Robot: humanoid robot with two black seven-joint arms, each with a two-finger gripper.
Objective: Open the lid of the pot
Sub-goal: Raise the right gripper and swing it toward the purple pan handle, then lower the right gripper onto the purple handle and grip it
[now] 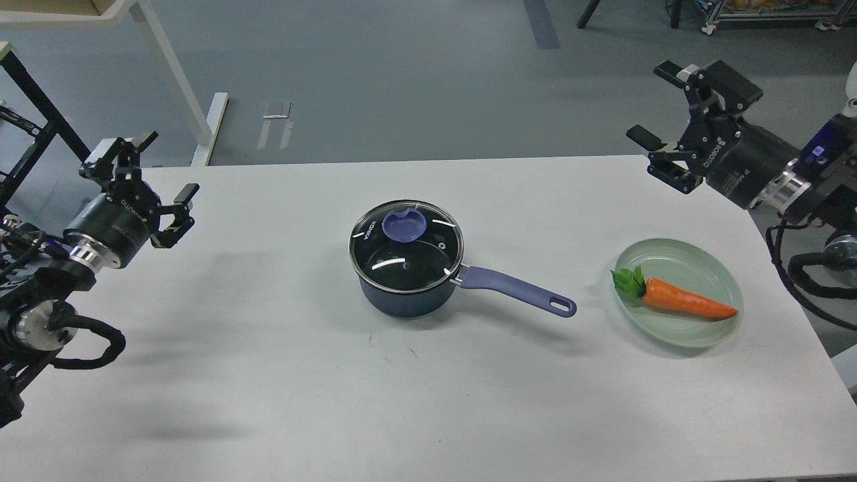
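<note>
Sitting: one pot (lid on), one carrot, one plate.

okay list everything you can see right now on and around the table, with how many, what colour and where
pot: one, dark navy with a long purple handle, table centre, handle pointing right
lid: one, clear glass, steel rim, purple knob, sitting on the pot
plate: one, pale green, right side of the table
carrot: one, orange with green leaves, lying on the plate
table: one, white, filling the foreground
left gripper: one, black, open, above the table's left edge, holding nothing
right gripper: one, black, open, above the table's far right corner, holding nothing
</note>
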